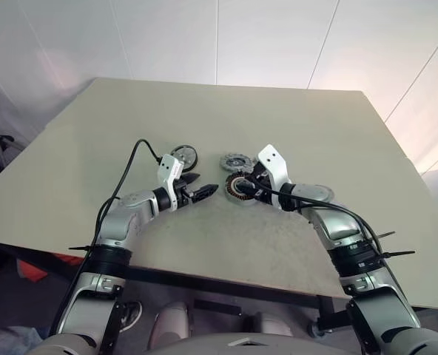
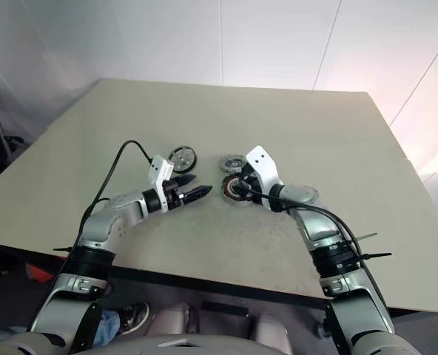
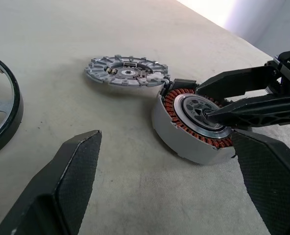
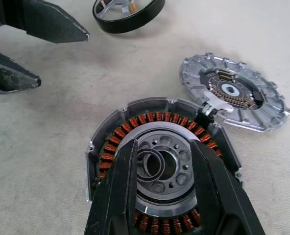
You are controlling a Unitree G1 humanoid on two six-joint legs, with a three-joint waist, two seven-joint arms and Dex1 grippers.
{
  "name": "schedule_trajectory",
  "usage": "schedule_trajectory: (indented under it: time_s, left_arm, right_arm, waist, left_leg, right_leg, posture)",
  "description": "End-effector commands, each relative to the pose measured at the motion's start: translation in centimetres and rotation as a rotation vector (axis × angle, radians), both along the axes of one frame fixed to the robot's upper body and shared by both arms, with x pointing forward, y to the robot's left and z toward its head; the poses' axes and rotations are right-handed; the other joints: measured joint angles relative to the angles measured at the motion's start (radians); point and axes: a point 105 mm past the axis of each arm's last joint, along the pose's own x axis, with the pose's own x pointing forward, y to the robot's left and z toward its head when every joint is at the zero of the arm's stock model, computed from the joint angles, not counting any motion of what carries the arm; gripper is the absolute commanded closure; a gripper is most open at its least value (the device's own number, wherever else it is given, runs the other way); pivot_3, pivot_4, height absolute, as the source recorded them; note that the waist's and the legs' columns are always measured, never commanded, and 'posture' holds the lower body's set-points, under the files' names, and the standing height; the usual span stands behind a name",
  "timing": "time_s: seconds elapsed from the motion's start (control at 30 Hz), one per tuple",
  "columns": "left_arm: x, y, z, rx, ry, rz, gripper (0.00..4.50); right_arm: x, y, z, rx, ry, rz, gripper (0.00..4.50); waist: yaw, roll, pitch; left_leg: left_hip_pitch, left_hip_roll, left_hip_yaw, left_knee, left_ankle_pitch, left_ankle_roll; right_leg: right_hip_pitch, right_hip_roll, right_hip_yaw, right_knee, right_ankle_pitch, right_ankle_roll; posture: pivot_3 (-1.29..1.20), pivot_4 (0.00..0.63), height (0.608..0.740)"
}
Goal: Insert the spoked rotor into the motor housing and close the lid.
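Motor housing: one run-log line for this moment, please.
motor housing: on table, windings exposed | right gripper: at housing | left gripper: open, empty | spoked rotor: on table, apart

Both arms (image 1: 126, 218) are silver-grey with black joint bands. White wrist blocks (image 1: 169, 170) carry black cables (image 1: 126, 174). The fingers (image 3: 66, 186) are black and wedge-shaped.

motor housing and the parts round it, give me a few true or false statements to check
1. The left gripper is open and holds nothing. True.
2. The spoked rotor already sits inside the motor housing. False: it lies apart on the table, beyond the left gripper.
3. The right gripper is over the housing's centre. True.
4. The ribbed grey disc covers the housing. False: it lies beside it, and the copper windings are exposed.
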Motion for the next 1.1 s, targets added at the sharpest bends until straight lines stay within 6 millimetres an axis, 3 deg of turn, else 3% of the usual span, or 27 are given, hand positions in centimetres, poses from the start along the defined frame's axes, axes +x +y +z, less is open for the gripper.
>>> schedule_trajectory:
  time_s: [0.03, 0.37, 0.8, 1.1]
  left_arm:
    - [0.3, -0.3, 1.2, -0.006, -0.049, -0.009, 0.0]
    - [0.4, -0.3, 1.1, -0.005, -0.05, -0.009, 0.0]
    - [0.2, 0.0, 1.1, 0.002, -0.053, 0.005, 0.0]
    - [0.1, -0.3, 1.0, 0.005, -0.049, -0.005, 0.0]
  right_arm:
    - [0.2, 0.2, 2.5, 0.026, -0.086, 0.023, 2.62]
    - [-0.6, 0.5, 1.6, -0.008, -0.085, 0.068, 2.62]
    - [0.9, -0.1, 0.4, -0.075, -0.093, 0.039, 2.62]
    - [1.2, -0.3, 1.0, -0.063, -0.114, 0.034, 2.62]
  waist:
    - [0.0, 0.0, 0.0]
    - [0.0, 0.0, 0.0]
    - [-0.001, 0.0, 0.0]
    - [0.0, 0.0, 0.0]
  left_leg:
    - [0.0, 0.0, 0.0, 0.0, 0.0, 0.0]
    - [0.0, 0.0, 0.0, 0.0, 0.0, 0.0]
    - [0.0, 0.0, 0.0, 0.0, 0.0, 0.0]
    - [0.0, 0.0, 0.0, 0.0, 0.0, 0.0]
  right_leg:
    - [0.0, 0.0, 0.0, 0.0, 0.0, 0.0]
    - [0.0, 0.0, 0.0, 0.0, 0.0, 0.0]
    - [0.0, 0.0, 0.0, 0.0, 0.0, 0.0]
    - [0.0, 0.0, 0.0, 0.0, 0.0, 0.0]
  posture:
    - [0.0, 0.0, 0.74]
    - [0.0, 0.0, 0.74]
    - [0.0, 0.0, 0.74]
    - [0.0, 0.0, 0.74]
